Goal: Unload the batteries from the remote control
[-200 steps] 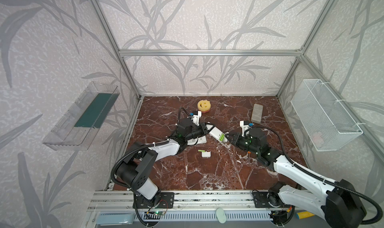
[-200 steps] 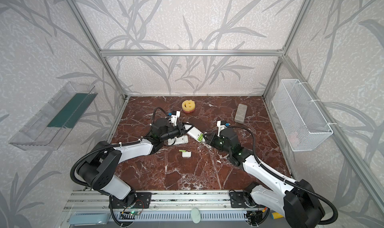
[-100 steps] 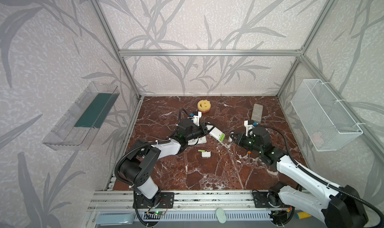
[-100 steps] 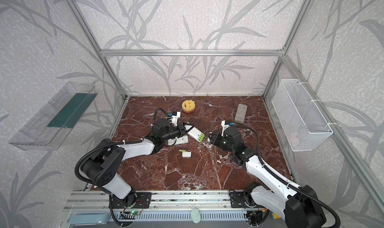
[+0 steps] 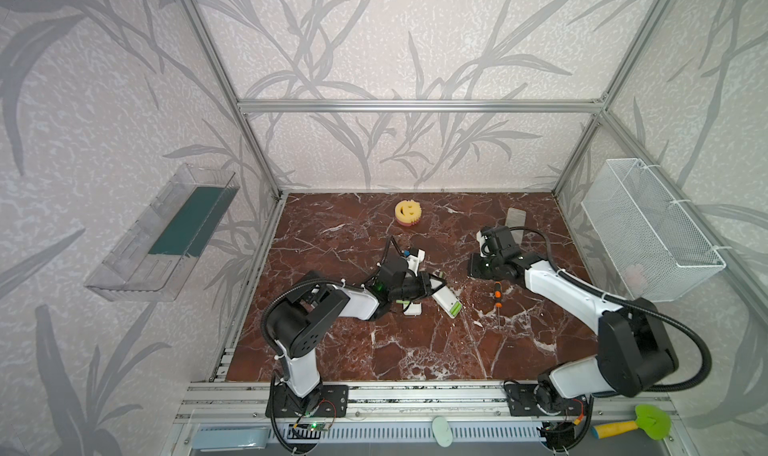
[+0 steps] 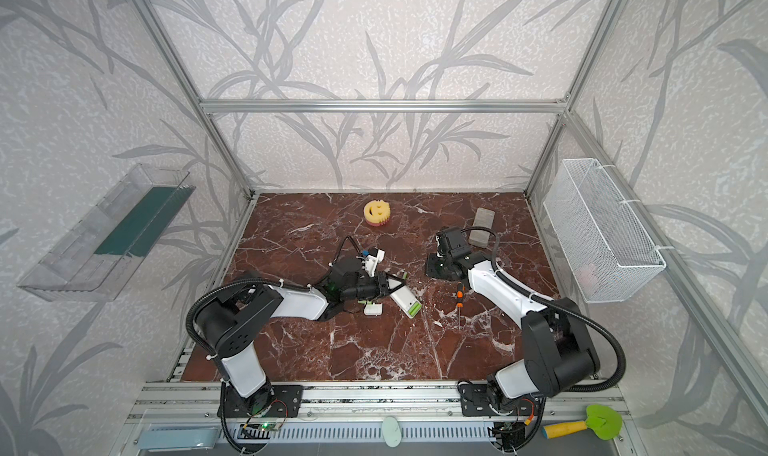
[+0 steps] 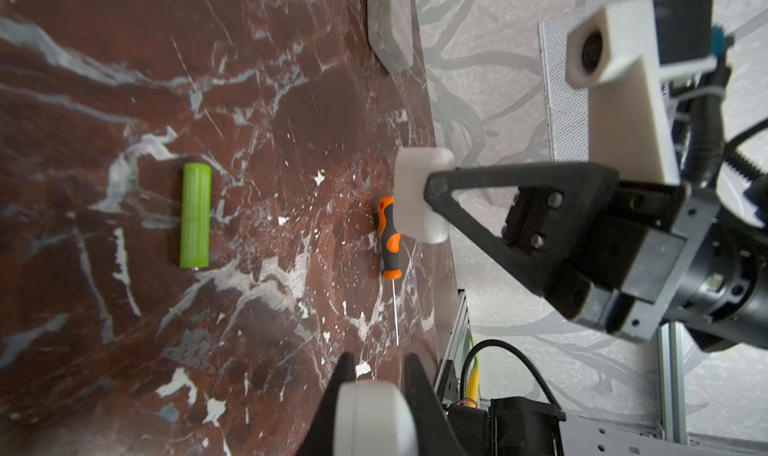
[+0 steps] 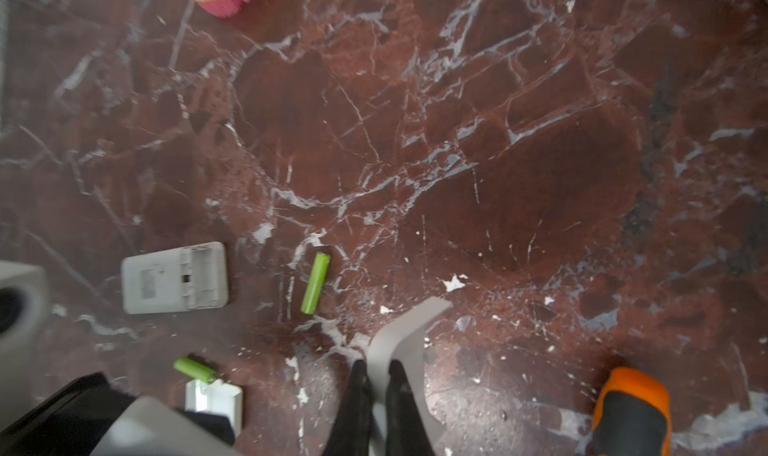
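My left gripper (image 5: pixel 436 284) hangs low over the middle of the marble surface (image 5: pixel 374 350), pointing toward the right edge. In the left wrist view something white sits between its fingers (image 7: pixel 347 391), and they grip it.

On its front-edge side lies a small white cover (image 5: pixel 412 309) with a battery (image 5: pixel 405 302) touching it. The remote control (image 5: pixel 444 301) is held between my left fingertips, slanting toward the front right corner. The lime-green batteries (image 5: pixel 455 308) show in its far end.

A loose battery (image 7: pixel 195 215) lies bare on the marble between my two grippers.

My right gripper (image 5: pixel 473 270) sits right of the middle with its jaws pressed together on a white cover, tips near the marble. The orange-handled screwdriver (image 5: pixel 497 292) lies just beside it toward the front edge, blade pointing at that edge. A grey block (image 5: pixel 515 219) rests near the back right corner.
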